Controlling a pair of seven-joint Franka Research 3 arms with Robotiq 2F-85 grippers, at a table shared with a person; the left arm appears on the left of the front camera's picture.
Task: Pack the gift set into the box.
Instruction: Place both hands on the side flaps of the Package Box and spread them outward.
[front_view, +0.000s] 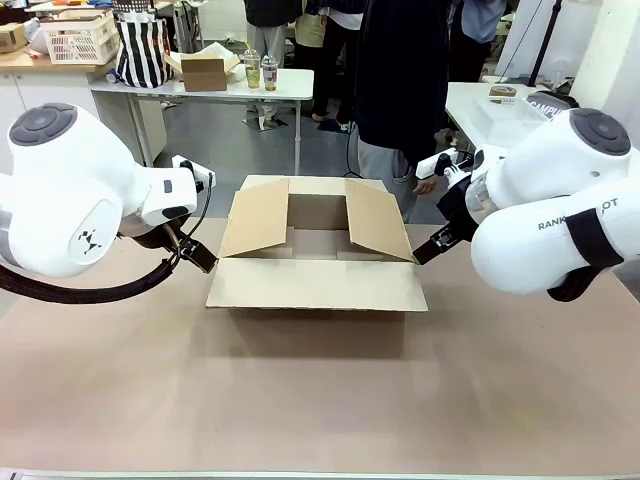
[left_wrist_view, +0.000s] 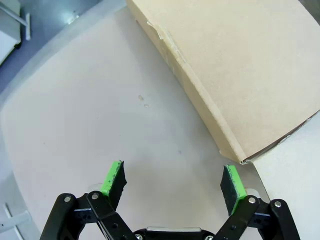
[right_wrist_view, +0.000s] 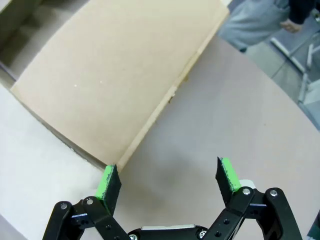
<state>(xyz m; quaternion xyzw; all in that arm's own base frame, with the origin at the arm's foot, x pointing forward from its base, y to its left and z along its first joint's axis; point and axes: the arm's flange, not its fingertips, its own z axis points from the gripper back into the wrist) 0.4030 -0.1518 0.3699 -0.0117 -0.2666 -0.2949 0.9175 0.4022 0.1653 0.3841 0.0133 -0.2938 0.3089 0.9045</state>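
Note:
The box (front_view: 316, 262) stands in the middle of the table with its front and back flaps spread open, its side flaps folded partly over the opening and its inside in shadow. The gift set is out of view. My left gripper (front_view: 203, 258) is open just off the box's left flap. In the left wrist view that gripper (left_wrist_view: 172, 182) holds nothing, and the box (left_wrist_view: 240, 70) lies ahead to the right. My right gripper (front_view: 432, 248) is open at the near corner of the right flap. In the right wrist view it (right_wrist_view: 167, 182) is empty, its left pad beside the flap's corner on the box (right_wrist_view: 115, 80).
A person in dark clothes (front_view: 400, 80) stands at the far side behind the box, one hand (front_view: 425, 186) hanging low. Behind are a white table (front_view: 290, 88) with a small carton (front_view: 203, 70), cups and a striped bag (front_view: 143, 50). The brown tabletop (front_view: 320, 400) stretches bare toward me.

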